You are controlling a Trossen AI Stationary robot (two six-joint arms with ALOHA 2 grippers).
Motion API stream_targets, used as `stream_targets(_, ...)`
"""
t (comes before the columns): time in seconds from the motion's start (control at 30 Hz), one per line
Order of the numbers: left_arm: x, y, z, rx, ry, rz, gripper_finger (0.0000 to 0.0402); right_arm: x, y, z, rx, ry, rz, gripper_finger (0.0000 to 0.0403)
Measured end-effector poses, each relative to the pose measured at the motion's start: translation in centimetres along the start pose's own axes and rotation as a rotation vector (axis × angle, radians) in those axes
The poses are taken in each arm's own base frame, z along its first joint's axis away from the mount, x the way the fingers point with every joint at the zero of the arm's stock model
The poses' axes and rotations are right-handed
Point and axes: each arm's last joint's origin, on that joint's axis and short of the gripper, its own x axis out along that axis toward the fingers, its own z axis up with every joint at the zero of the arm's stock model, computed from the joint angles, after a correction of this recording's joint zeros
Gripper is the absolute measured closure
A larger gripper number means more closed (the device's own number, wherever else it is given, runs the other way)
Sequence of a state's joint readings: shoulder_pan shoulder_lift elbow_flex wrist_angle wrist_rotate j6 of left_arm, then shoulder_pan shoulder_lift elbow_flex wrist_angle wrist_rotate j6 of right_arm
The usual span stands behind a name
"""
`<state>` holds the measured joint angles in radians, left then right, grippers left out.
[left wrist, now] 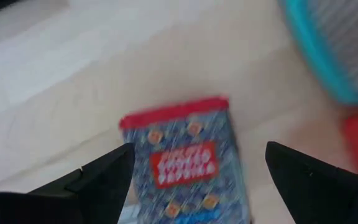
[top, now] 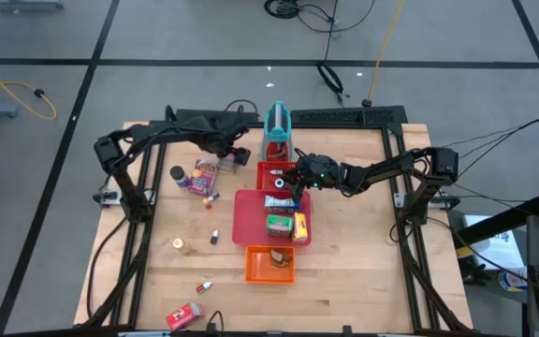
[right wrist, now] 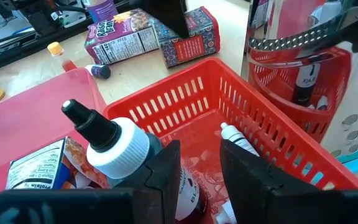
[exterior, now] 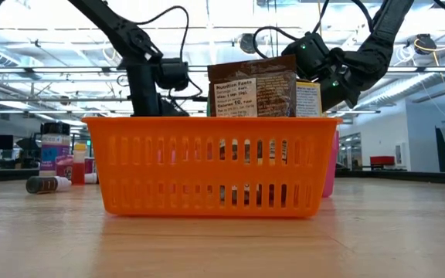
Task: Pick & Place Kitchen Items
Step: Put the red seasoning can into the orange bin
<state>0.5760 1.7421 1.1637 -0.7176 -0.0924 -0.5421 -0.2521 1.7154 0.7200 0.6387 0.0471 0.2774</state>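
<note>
Two arms are working at the centre of the high view, and I am watching both; my left gripper [top: 239, 154] is hovering in the upper middle of that frame, just left of the upright teal slotted stand [top: 277, 126], with its fingers [left wrist: 98, 180] spread wide over a blue patterned box with a red band [left wrist: 185, 158] lying flat on the wooden table [top: 363, 271]; in the left wrist view the box is sitting between the two fingers, not touched by either; my right gripper [top: 297, 183] is hanging over the small red slotted plastic basket [right wrist: 229, 106] at the centre of the high view, its fingers pinching a small dark bottle with a white ribbed cap and black nozzle [right wrist: 114, 146]; the bottle is showing at the lower left of the right wrist view, just at the basket's near rim; another white-capped bottle [right wrist: 238, 140] is lying inside that basket; a flat pink-red tray [top: 251, 220] with boxes is sitting below it, and an orange slotted basket [exterior: 215, 166] holding a brown packet [exterior: 253, 89] is filling the centre of the low view; a purple cereal-style box [right wrist: 120, 37] is lying at the upper left of the right wrist view.
</note>
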Motion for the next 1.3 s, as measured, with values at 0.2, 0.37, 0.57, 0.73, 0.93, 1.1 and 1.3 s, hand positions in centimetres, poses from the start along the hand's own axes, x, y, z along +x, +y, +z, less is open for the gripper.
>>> stream_targets(0.2, 2.0, 0.1, -0.3, -0.009, 0.071, 0.053, 0.0039, 0.0, 0.0, 0.0, 0.010, 0.000, 0.000, 0.0298)
stream_targets(0.37, 3.0, -0.4, -0.4, 0.025, 0.087, 0.033, 0.0039, 0.0, 0.0, 0.0, 0.010, 0.002, 0.000, 0.0298)
stream_targets(0.57, 2.8, -1.5, -1.0, 0.157, 0.079, 0.017, 0.0039, 0.0, 0.0, 0.0, 0.010, 0.002, -0.001, 0.0298)
stream_targets(0.73, 2.7, -2.3, -1.5, 0.234, 0.029, 0.093, 0.0039, 0.0, 0.0, 0.0, 0.000, 0.000, -0.001, 0.0298)
stream_targets(0.93, 2.6, -2.5, -1.6, 0.253, -0.015, 0.165, 0.0065, 0.0, -0.2, 0.0, -0.001, -0.001, -0.006, 0.0298)
stream_targets(1.1, 2.6, -2.5, -1.6, 0.252, -0.016, 0.162, 0.0121, -0.3, -0.1, 0.6, 0.000, -0.025, -0.005, 0.0298)
stream_targets(1.3, 2.6, -2.5, -1.6, 0.258, -0.018, 0.166, 0.0121, -1.5, 0.3, 2.0, -0.004, -0.072, 0.005, 0.0298)
